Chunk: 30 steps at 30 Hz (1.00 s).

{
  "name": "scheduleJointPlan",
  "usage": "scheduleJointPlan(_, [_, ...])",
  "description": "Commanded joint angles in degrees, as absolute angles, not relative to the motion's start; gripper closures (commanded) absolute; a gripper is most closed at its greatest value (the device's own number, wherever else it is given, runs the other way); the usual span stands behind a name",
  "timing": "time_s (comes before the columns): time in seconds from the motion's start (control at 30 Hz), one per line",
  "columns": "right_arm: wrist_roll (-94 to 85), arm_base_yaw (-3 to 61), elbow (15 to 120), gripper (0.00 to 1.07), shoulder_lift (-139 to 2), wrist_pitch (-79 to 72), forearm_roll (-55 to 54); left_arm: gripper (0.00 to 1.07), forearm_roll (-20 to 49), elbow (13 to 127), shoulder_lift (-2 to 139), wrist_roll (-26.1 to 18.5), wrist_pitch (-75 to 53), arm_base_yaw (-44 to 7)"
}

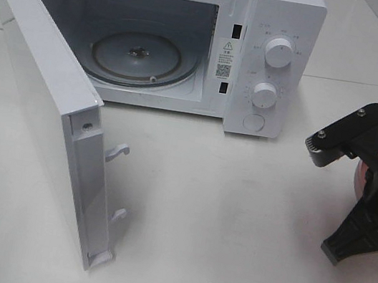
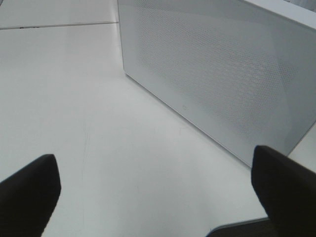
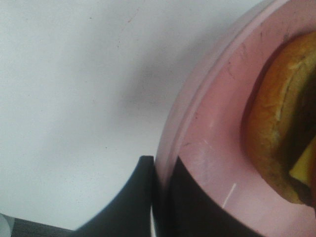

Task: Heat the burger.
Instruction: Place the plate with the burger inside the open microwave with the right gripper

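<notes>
The burger (image 3: 281, 133), with a golden-brown bun and a yellow cheese edge, sits on a round pink plate (image 3: 217, 113) in the right wrist view. My right gripper (image 3: 160, 200) is shut on the plate's rim, one dark finger outside and one inside. In the high view the right arm (image 1: 366, 207) stands at the right edge of the table and hides all but a sliver of pink plate (image 1: 359, 179). My left gripper (image 2: 155, 185) is open and holds nothing. It faces the outer side of the microwave door (image 2: 222, 74) and is out of the high view.
The white microwave (image 1: 275, 61) stands at the back with its door (image 1: 43, 102) swung wide open toward the front left. Its glass turntable (image 1: 136, 56) is bare. White tabletop (image 1: 235, 214) lies between the right arm and the oven.
</notes>
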State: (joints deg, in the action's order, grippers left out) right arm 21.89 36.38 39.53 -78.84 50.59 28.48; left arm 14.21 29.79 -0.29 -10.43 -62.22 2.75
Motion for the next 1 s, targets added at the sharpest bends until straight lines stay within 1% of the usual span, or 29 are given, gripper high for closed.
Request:
scheduleJointPlan(0.03, [21.4,39.2,38.6,1.07,-76.8,52.9,32.3,0.09,14.6,29.6,-1.7,-10.1,-61.4,2.6])
scheduleJointPlan(0.13, [21.1,40.0,38.4,1.07,-76.4,53.1,32.3,0.09,14.6,29.6,-1.7,-10.1,-61.4,2.6])
scheduleJointPlan(0.2, [20.0,42.9,37.6,1.07,-75.4,54.4,32.4,0.09,14.6,29.6,-1.7,-10.1,-61.4,2.6])
scheduleJointPlan(0.37, [20.0,44.9,37.2,1.07,-75.3,55.6,32.8,0.09,14.6,29.6,-1.7,-10.1,-61.4,2.6])
scheduleJointPlan(0.43, [20.0,47.2,36.8,1.07,-75.3,55.6,33.3,0.09,14.6,29.6,-1.7,-10.1,-61.4,2.6])
scheduleJointPlan(0.47, [20.0,47.2,36.8,1.07,-75.3,55.6,33.3,0.09,14.6,29.6,-1.7,-10.1,-61.4,2.6])
scheduleJointPlan(0.53, [19.9,50.6,36.8,1.07,-75.3,55.7,34.1,0.09,14.6,29.6,-1.7,-10.1,-61.4,2.6])
scheduleJointPlan(0.57, [19.9,50.6,36.8,1.07,-75.3,55.7,34.1,0.09,14.6,29.6,-1.7,-10.1,-61.4,2.6])
scheduleJointPlan(0.73, [19.4,55.5,36.8,1.07,-75.3,55.6,34.3,0.09,14.6,29.6,-1.7,-10.1,-61.4,2.6])
scheduleJointPlan(0.9, [18.0,57.6,36.8,1.07,-75.3,55.3,34.3,0.09,14.6,29.6,-1.7,-10.1,-61.4,2.6])
scheduleJointPlan(0.97, [17.0,59.9,36.8,1.07,-75.3,55.2,35.2,0.09,14.6,29.6,-1.7,-10.1,-61.4,2.6])
scheduleJointPlan(1.0, [17.0,59.9,36.8,1.07,-75.3,55.2,35.2,0.09,14.6,29.6,-1.7,-10.1,-61.4,2.6])
